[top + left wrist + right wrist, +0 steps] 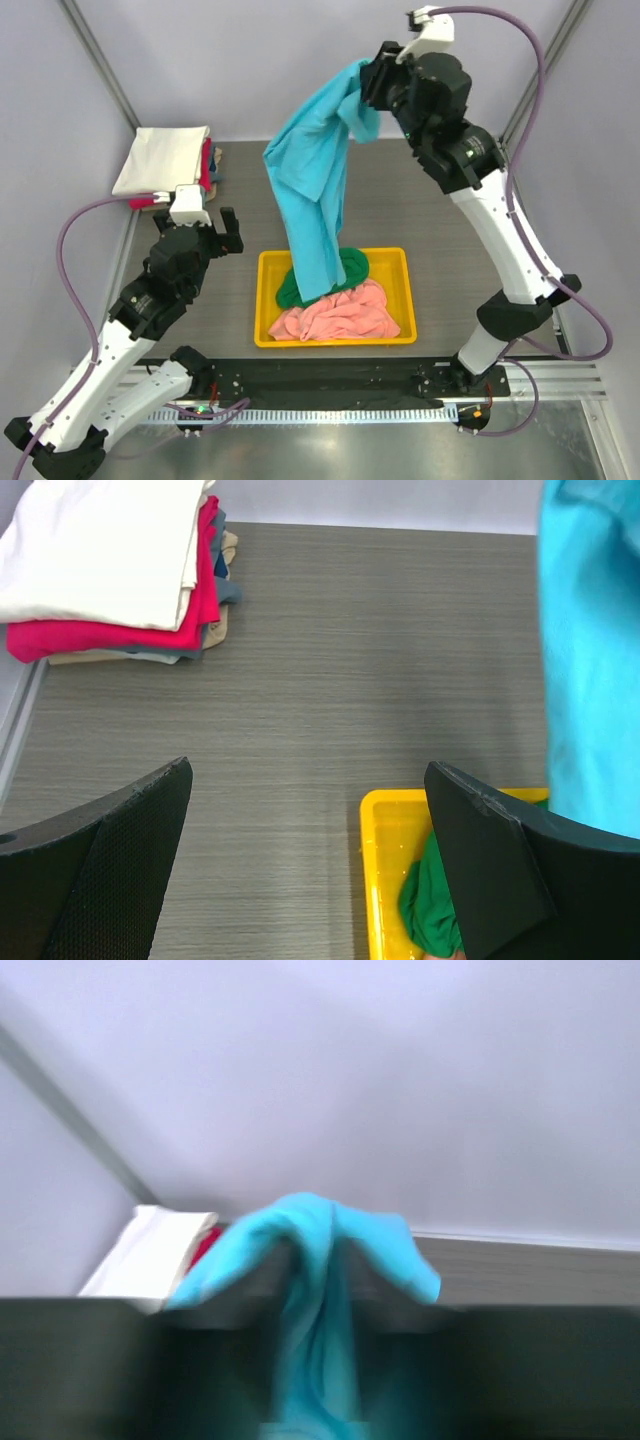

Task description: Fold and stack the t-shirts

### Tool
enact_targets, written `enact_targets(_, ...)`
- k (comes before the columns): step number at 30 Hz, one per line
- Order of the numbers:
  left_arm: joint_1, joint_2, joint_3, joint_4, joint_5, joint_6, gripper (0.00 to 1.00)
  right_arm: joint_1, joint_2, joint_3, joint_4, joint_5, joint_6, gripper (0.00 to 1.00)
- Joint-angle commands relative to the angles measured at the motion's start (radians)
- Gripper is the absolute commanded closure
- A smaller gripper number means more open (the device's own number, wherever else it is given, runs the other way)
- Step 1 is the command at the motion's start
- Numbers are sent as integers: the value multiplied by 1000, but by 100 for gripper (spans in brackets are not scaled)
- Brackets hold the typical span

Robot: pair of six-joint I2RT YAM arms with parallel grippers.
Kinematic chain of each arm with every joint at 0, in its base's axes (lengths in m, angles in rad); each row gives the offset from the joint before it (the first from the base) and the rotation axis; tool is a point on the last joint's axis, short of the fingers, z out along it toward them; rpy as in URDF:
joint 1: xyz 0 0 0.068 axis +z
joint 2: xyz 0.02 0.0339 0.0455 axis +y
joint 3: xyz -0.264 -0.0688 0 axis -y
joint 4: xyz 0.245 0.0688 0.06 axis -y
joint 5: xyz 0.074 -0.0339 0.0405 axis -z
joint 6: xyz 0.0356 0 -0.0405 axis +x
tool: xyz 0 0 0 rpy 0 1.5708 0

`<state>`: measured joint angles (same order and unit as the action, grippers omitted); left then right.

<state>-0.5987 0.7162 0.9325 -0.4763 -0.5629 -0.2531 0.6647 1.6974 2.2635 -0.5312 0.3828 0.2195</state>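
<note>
1. Right pincer [372, 80] is clamped shut on a bunch of the turquoise t-shirt [315, 190], up high at 1 o'clock. Wrist view shows cloth pinched between its fingers.
2. Turquoise t-shirt hangs full length from that grip. Its lower end sits down in the yellow tray [335, 342], touching the green t-shirt [352, 265].
3. Tray sits at 6 o'clock on the desk [430, 240]. The pink t-shirt [340, 315] is crumpled in its near half, and the green one lies on the far side, partly under the turquoise.
4. Left pincer [220, 238] has jaws wide apart and grips nothing. It is at 9 o'clock, near the tray's far-left corner.
5. Folded stack at 10 o'clock has the cream-white t-shirt [160, 158] on top and the red t-shirt [207, 165] under it. Lower layers can't be identified.
</note>
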Motion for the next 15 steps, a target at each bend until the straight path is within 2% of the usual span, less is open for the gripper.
enact_targets(1, 7, -17, 2, 16, -40, 12, 0, -114, 56, -175, -66, -66, 50, 48)
enact_targets(2, 7, -20, 0, 16, -40, 12, 0, -123, 51, -294, -50, -91, 72, 32)
enact_targets(3, 7, -20, 0, 18, -40, 12, 0, -131, 53, -349, -41, -88, 72, 5)
enact_targets(4, 7, -20, 0, 18, -40, 12, 0, -137, 62, -384, -47, -90, 75, 2)
enact_targets(8, 7, -9, 5, 16, -17, 9, 0, -152, 33, -551, -87, -71, 104, 0)
enact_targets(11, 7, -4, 8, 10, -15, 9, 0, -151, -45, -714, -67, -140, 139, 0)
enact_targets(15, 10, 3, 14, 2, -15, 9, 0, -119, -93, -824, -30, -321, 172, 0)
